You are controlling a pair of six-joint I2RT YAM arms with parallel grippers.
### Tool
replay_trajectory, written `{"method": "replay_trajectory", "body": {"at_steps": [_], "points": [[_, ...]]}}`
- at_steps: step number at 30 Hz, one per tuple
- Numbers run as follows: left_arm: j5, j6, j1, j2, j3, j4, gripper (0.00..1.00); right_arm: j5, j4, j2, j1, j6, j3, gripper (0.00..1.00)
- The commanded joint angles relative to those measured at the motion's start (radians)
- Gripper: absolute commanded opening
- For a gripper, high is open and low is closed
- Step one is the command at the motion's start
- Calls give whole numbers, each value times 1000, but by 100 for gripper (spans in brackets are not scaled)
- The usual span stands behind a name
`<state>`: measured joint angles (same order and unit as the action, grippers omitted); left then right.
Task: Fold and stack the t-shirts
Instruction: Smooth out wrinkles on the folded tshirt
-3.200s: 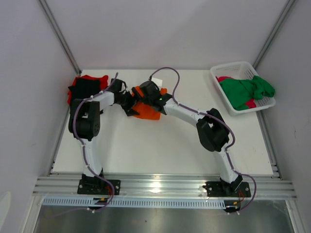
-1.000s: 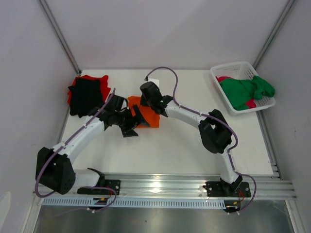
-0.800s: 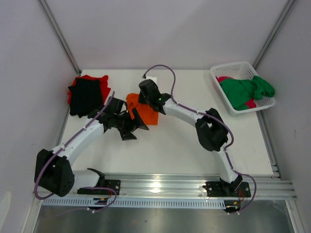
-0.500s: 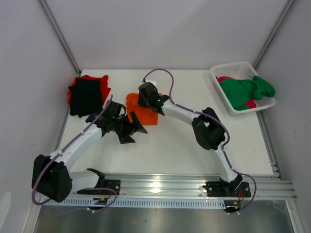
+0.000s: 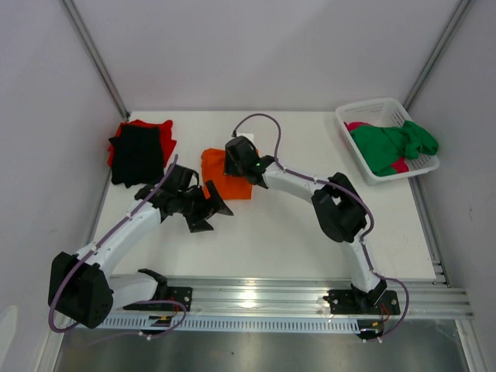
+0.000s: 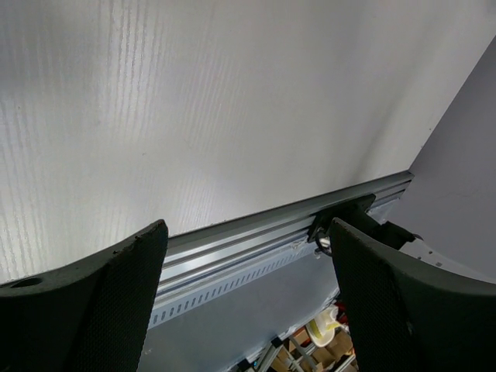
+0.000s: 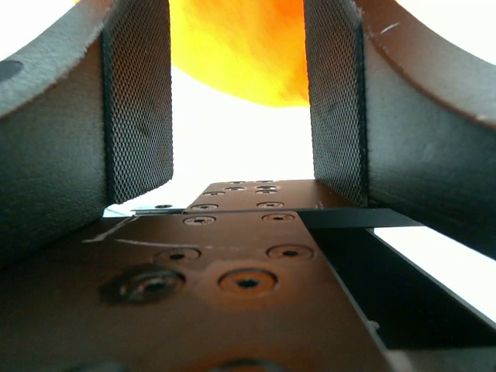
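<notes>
Top external: orange t-shirt (image 5: 215, 169) lies folded into a small rectangle at mid-table, flat on the table (image 5: 294, 248). Right gripper (image 5: 235, 155) sits over its far right part; from here I cannot tell whether it touches the cloth. Left gripper (image 5: 211, 213) is just off the shirt's near left corner, over bare table, jaws apart and holding nothing. Black t-shirt (image 5: 138, 155) is stacked on the red t-shirt (image 5: 146, 125) at far left, well apart from both grippers. Green t-shirt (image 5: 391, 147) and pink t-shirt (image 5: 358, 125) are bunched in the basket (image 5: 372, 106) at far right.

Left wrist: left gripper (image 6: 248, 232) is wide open, with only table (image 6: 194, 101) and the front rail (image 6: 256, 240) between its fingers. No shirt is in view.

Right wrist: right gripper (image 7: 236, 93) is open, mesh pads (image 7: 139, 101) apart with nothing clamped. Orange t-shirt (image 7: 232, 54) is ahead of the fingertips, centred in the gap, not between the pads.

Handling, a judgement: light, soft, limp cloth that sags and unfolds if lifted by one layer. It is not fragile and not slippery on mesh pads. Best hold is a pinch through all layers at a folded edge or corner, ideally two corners, then carry it low to the black and red stack.
</notes>
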<state>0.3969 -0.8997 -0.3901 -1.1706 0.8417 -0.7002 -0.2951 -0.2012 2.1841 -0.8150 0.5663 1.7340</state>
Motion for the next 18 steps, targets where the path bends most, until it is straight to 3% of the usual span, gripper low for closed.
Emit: {"method": "replay_trajectory", "body": {"at_steps": [1, 8, 12, 18], "points": [[-9, 11, -4, 17, -3, -5, 87, -21, 68, -128, -1, -42, -42, 55], [-36, 44, -6, 48, 17, -39, 88, -21, 99, -188, -27, -126, -19, 54], [-40, 53, -4, 66, 48, -51, 88, -33, -6, -83, -26, -155, 132, 54], [20, 62, -4, 164, 74, -36, 89, -4, -50, 35, 4, -128, 191, 54]]}}
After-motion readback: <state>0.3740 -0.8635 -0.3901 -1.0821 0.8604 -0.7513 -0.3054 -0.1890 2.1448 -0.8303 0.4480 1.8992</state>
